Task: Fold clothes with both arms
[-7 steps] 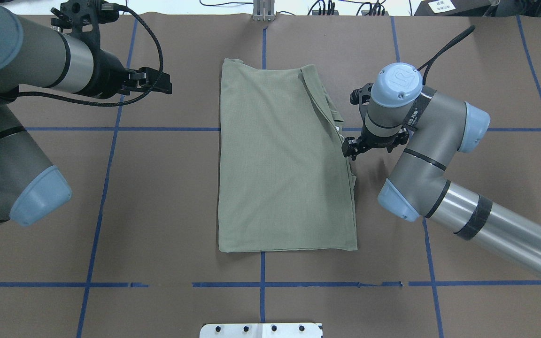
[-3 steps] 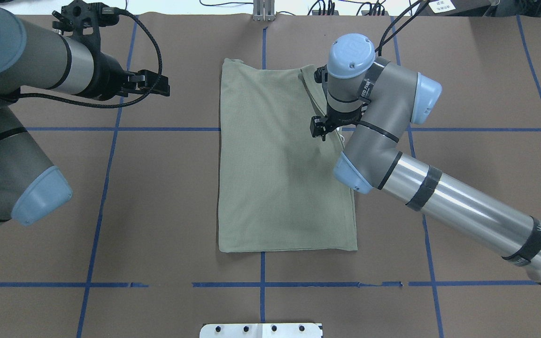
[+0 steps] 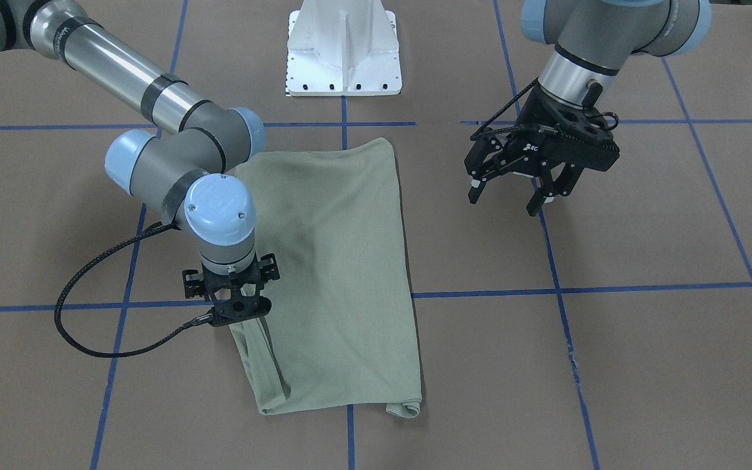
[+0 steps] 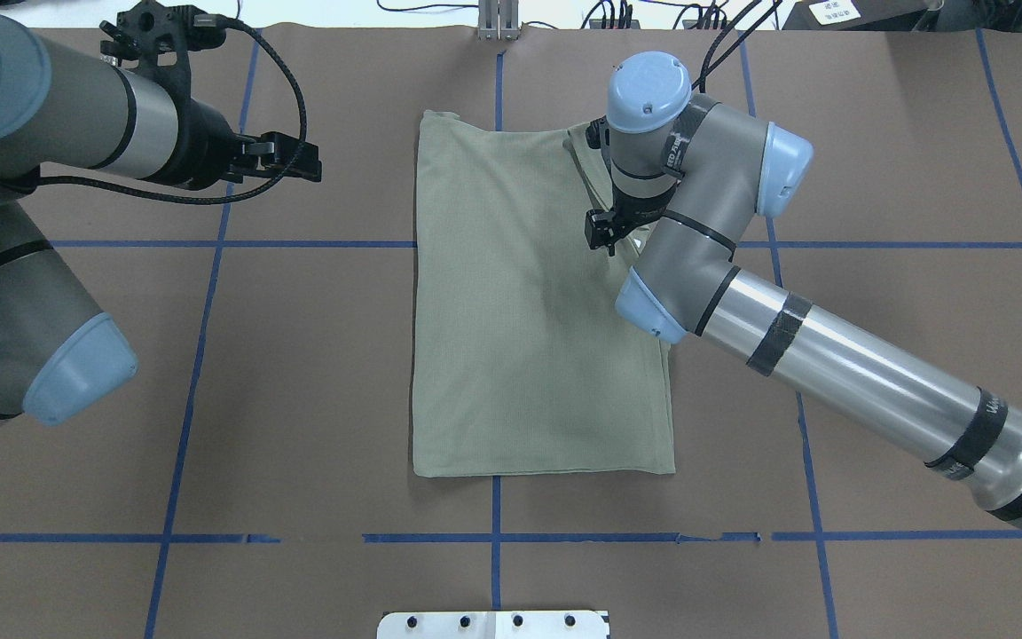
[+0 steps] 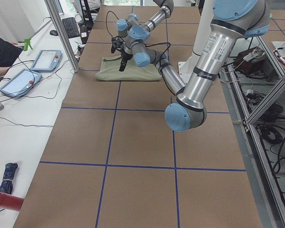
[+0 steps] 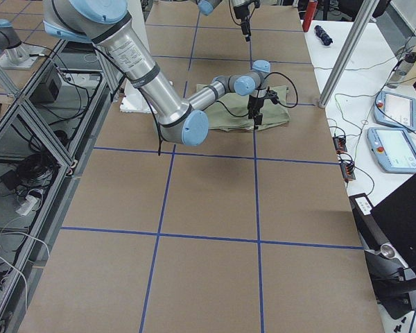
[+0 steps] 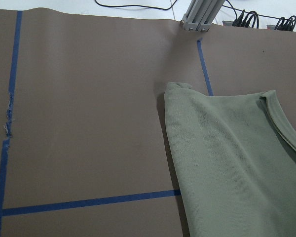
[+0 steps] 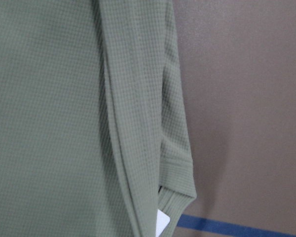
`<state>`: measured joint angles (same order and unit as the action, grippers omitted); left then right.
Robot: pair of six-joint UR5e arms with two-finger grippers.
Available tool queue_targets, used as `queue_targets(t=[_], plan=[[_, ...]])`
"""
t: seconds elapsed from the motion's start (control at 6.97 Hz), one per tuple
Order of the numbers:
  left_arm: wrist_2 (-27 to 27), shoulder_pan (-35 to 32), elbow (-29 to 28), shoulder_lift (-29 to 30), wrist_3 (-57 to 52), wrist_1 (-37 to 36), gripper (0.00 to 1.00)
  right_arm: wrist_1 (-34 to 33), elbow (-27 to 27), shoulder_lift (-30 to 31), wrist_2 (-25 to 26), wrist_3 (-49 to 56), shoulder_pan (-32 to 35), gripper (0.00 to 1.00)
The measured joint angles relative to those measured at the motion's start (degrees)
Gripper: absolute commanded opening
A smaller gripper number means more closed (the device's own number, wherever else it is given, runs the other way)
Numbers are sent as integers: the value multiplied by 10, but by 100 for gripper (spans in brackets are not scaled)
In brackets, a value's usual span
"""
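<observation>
- My right gripper (image 4: 601, 232) points straight down at the shirt (image 4: 520, 311), over the long edge nearest that arm and towards the end farthest from my base.
- Its jaws are apart. The wrist hides them from above, and the wrist camera shows cloth and bare table.
- My left gripper (image 3: 505, 201) hangs above bare table with its fingers spread and nothing between them. It is well apart from the shirt, off the opposite long edge.
- The shirt lies flat, folded into a long rectangle. Its long axis runs straight out from my base, along the middle tape line.
- The end nearest my base is a plain straight edge. At the far end, a narrow folded strip slants across the corner just beside my right gripper.
- Up close the cloth is a sage-green waffle knit, and a flap under my right wrist ends in a thicker band.
- A white tag (image 8: 162, 224) peeks out from beneath that flap. Too little of it shows to read anything.
- The table (image 4: 298, 373) is covered in matte brown paper gridded with blue tape (image 4: 342, 243).
</observation>
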<state>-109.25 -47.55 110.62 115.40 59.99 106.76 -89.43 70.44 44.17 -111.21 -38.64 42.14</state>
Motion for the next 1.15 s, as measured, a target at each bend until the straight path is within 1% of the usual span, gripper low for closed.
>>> queue_targets(t=[0.29, 0.57, 0.86, 1.15], plan=[[0, 0, -1, 0, 0, 2, 100, 21, -31, -4, 0, 17, 11, 100], [0, 0, -2, 0, 0, 2, 100, 30, -71, -33, -1, 21, 20, 100], [0, 0, -3, 2, 0, 2, 100, 56, -111, -52, -1, 22, 26, 100], [0, 0, -3, 4, 0, 2, 100, 65, -134, -66, -1, 23, 32, 100]])
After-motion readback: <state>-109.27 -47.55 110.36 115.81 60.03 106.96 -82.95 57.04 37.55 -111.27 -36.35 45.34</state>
